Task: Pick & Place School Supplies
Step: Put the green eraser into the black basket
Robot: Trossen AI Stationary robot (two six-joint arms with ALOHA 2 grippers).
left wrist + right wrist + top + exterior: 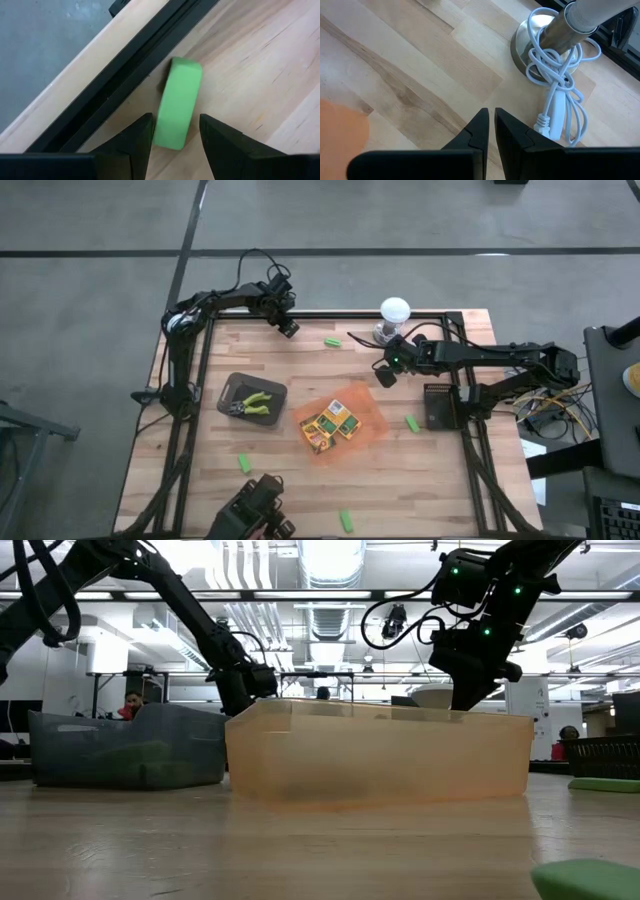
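Observation:
My left gripper (pixel 289 328) is at the table's far left edge. In the left wrist view it (pixel 176 119) is open, with one finger on each side of a bright green stubby piece (pixel 181 90). That piece lies flat on the wood beside the black frame rail (pixel 125 80), and a gap shows beside one finger. My right gripper (pixel 385 373) (pixel 491 112) is shut on nothing, above bare wood near the white lamp (pixel 395 311). Yellow-and-green crayon boxes (pixel 330 425) lie in the orange tray (pixel 372 423). The plier-like tools (pixel 255 402) lie in a dark grey tray (pixel 232 387).
More green pieces lie loose on the table: one far of centre (pixel 333 341), one right of the orange tray (pixel 412 423), and two near the near edge (pixel 244 464) (pixel 346 520). The lamp's coiled white cable (pixel 555 85) wraps its base. A black box (pixel 438 405) sits at the right rail.

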